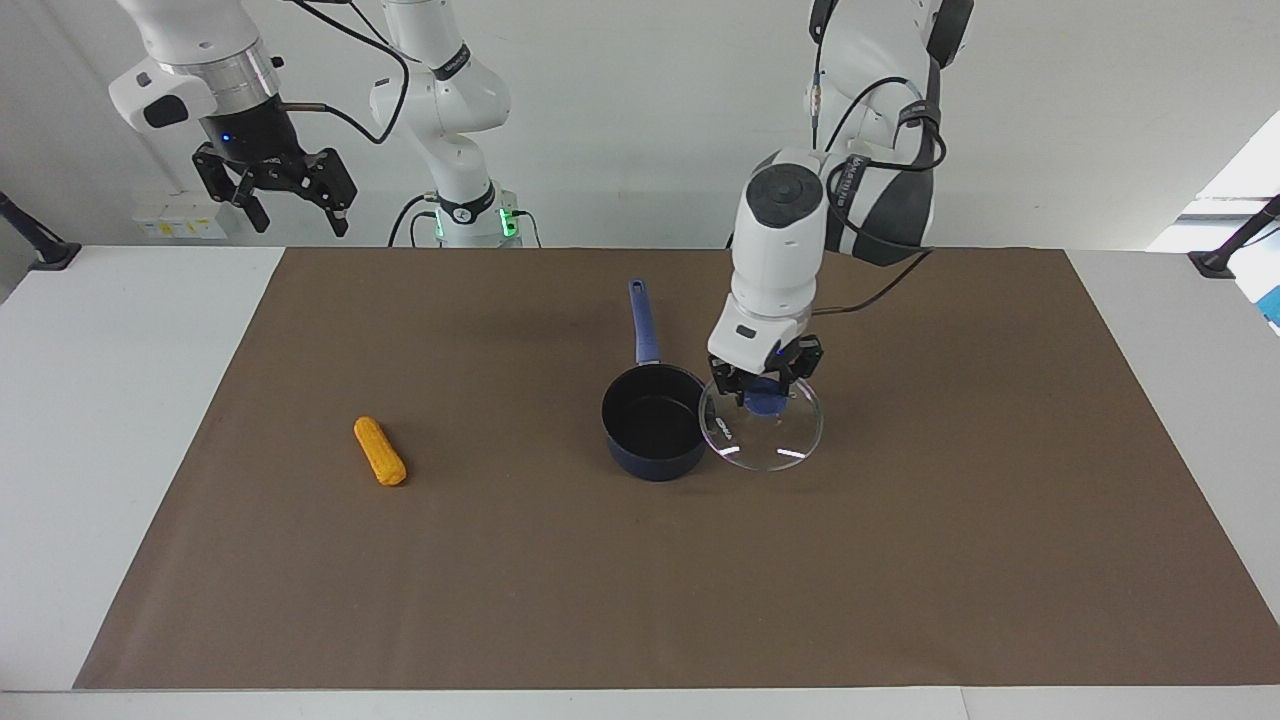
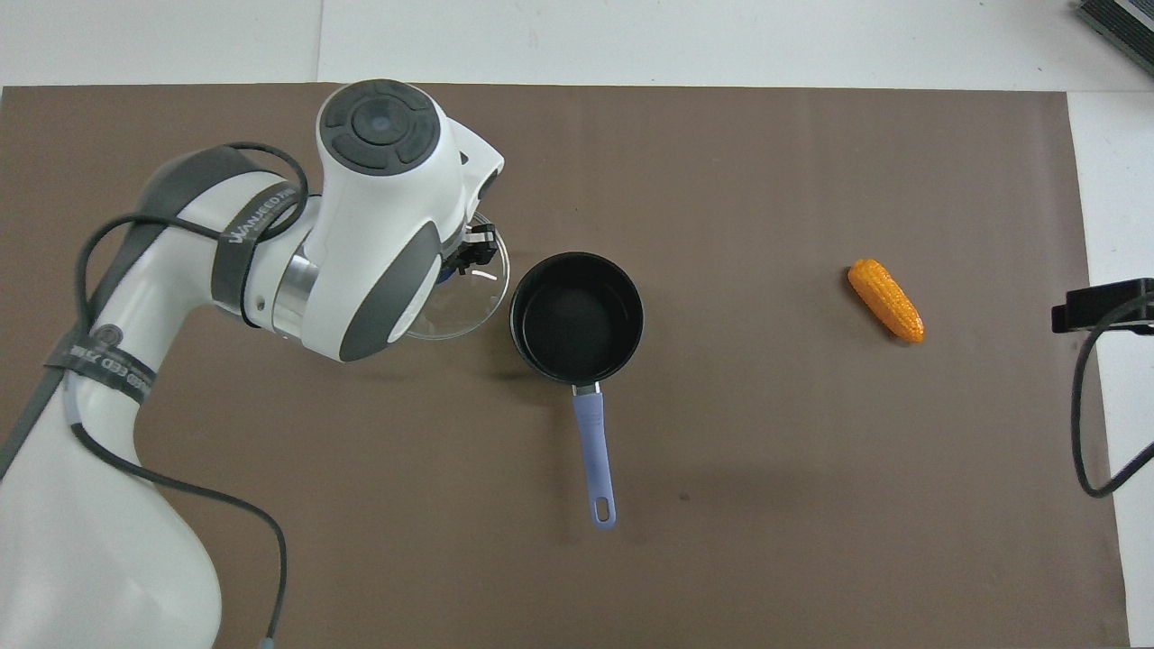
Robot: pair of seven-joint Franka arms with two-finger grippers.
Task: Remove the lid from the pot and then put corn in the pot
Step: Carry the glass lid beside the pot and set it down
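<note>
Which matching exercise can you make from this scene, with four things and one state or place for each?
Things:
1. lid
2. pot
3. corn
4. right gripper

States:
A. open, raised at the right arm's end, waiting
B. uncovered, nothing inside
C. held by its blue knob in the left gripper, beside the pot
D. lying on the brown mat

Pairs: 1-C, 2-B, 3-D, 4-A

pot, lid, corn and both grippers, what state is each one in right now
pot: uncovered, empty, upright on the mat
lid: off the pot, held by its blue knob beside it
corn: lying on the mat, untouched
left gripper: shut on the lid's knob
right gripper: open, empty, waiting raised
</note>
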